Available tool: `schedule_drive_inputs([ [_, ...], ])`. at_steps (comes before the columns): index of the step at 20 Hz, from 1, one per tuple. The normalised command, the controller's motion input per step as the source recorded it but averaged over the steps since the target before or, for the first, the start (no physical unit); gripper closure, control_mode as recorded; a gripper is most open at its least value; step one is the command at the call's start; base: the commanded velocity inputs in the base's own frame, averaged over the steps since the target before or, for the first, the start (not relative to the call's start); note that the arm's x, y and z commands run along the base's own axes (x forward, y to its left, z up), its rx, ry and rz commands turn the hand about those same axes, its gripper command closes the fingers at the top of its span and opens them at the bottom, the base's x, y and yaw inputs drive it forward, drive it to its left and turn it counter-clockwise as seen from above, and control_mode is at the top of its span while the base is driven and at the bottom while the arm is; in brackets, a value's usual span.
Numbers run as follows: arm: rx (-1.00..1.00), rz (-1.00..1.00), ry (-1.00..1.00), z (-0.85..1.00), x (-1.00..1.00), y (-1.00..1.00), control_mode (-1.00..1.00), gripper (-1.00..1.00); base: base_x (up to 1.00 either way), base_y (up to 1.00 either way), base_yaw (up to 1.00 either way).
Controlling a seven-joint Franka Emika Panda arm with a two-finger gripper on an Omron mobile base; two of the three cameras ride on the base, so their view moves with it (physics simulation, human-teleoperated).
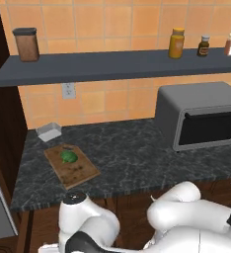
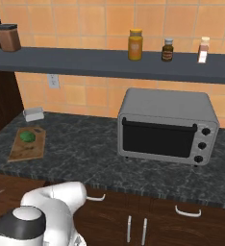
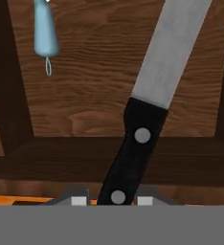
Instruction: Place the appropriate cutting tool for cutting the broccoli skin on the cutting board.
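The knife [image 3: 142,115] lies in a wooden drawer [image 3: 95,95], its black handle running between the end effector's [image 3: 108,201] fingertips; whether it is pinched cannot be told. A firm mid-handle grip is advised before lifting clear of the peeler [image 3: 44,33] toward the cutting board [image 1: 71,165], beside the broccoli [image 1: 68,157].

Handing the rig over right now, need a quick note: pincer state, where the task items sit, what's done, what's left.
Pincer: low inside a wooden drawer, fingertips either side of the knife handle; whether it has closed on it cannot be told.
Knife: lying in the drawer, blade pointing away from the hand. Light-blue peeler lies apart from it, not the target.
Cutting board: on the counter at left, broccoli on it.
Done: reached the knife.
Left: confirm grasp, lift out, set knife on the board.
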Motion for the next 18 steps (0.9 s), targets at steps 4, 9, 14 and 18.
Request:
schedule_drive_inputs([
  [4, 0.00, 0.00, 0.00, 0.99, 0.23, -0.77, -1.00, 1.00, 0.00, 0.00, 0.00],
  [9, 0.00, 0.00, -0.01, 0.88, 0.57, -0.80, -1.00, 1.00, 0.00, 0.00, 0.00],
  [14, 0.00, 0.00, 0.00, 0.65, 0.96, -0.66, -1.00, 1.00, 0.00, 0.00, 0.00],
  [18, 0.00, 0.00, 0.00, 0.19, 1.00, -0.31, -1.00, 1.00, 0.00, 0.00, 0.00],
])
